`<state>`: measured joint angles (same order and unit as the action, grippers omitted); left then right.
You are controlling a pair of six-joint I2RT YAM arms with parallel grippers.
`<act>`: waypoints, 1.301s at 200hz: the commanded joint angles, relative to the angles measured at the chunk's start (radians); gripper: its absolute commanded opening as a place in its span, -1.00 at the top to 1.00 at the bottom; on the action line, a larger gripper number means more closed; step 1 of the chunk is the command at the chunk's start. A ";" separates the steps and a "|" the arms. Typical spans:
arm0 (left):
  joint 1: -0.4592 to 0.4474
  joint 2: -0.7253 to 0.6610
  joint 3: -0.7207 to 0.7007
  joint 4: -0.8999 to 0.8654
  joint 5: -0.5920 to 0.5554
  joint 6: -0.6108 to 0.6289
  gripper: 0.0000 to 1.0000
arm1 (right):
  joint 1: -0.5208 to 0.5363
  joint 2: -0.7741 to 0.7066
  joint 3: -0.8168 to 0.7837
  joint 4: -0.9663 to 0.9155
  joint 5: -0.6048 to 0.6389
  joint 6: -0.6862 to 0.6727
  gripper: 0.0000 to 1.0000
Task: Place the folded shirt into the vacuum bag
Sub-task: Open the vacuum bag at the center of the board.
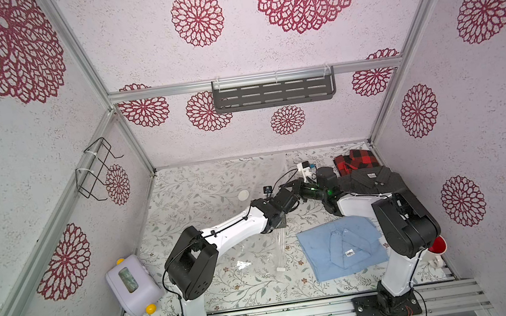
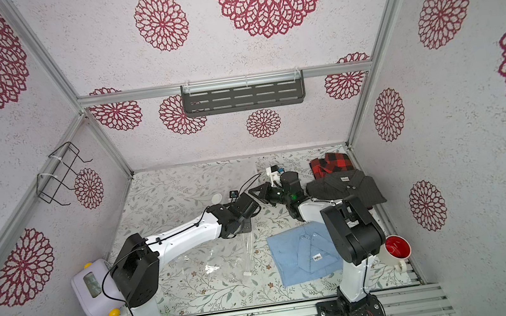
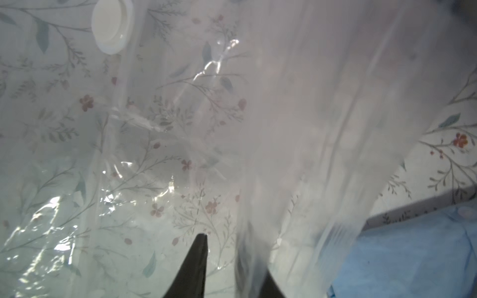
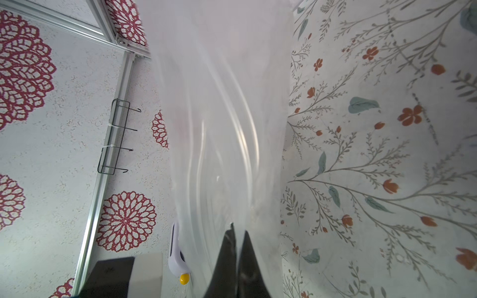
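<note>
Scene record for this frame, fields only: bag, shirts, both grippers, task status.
bag: vacuum bag, clear, white valve on its face, no shirt inside
shirts: blue shirt folded, beside the bag; dark grey shirt and red plaid shirt at the far right
right gripper: shut on bag film
left gripper: at the film, one fingertip hidden by it; grip unclear
status: shirt not yet in the bag

Prob. lab cell: alu frame (image 1: 169, 90), wallpapered panels (image 1: 482, 142).
</note>
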<state>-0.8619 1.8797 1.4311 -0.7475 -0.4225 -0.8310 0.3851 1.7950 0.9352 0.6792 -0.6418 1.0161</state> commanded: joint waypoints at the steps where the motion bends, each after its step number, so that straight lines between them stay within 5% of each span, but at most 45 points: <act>1: 0.009 0.002 0.056 -0.072 -0.138 0.022 0.94 | -0.022 0.013 -0.023 0.081 -0.016 0.012 1.00; 73: 0.035 -0.131 0.047 -0.204 -0.329 0.056 1.00 | -0.088 0.060 -0.035 -0.099 0.080 -0.169 1.00; 136: 0.069 -0.156 0.031 -0.170 -0.333 0.117 1.00 | -0.101 0.293 0.272 -0.387 0.207 -0.336 1.00; 174: 0.085 -0.148 0.065 -0.167 -0.311 0.153 1.00 | -0.090 0.218 0.260 -0.449 0.292 -0.396 1.00; 217: 0.096 -0.058 0.116 -0.102 -0.195 0.217 1.00 | -0.074 0.006 0.140 -0.523 0.384 -0.481 0.22; 260: 0.100 0.028 0.140 -0.071 -0.113 0.235 1.00 | -0.075 -0.235 -0.095 -0.540 0.462 -0.505 -0.27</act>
<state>-0.7731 1.8626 1.5452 -0.8482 -0.5972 -0.6220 0.3122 1.6745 0.9440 0.1734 -0.2531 0.5411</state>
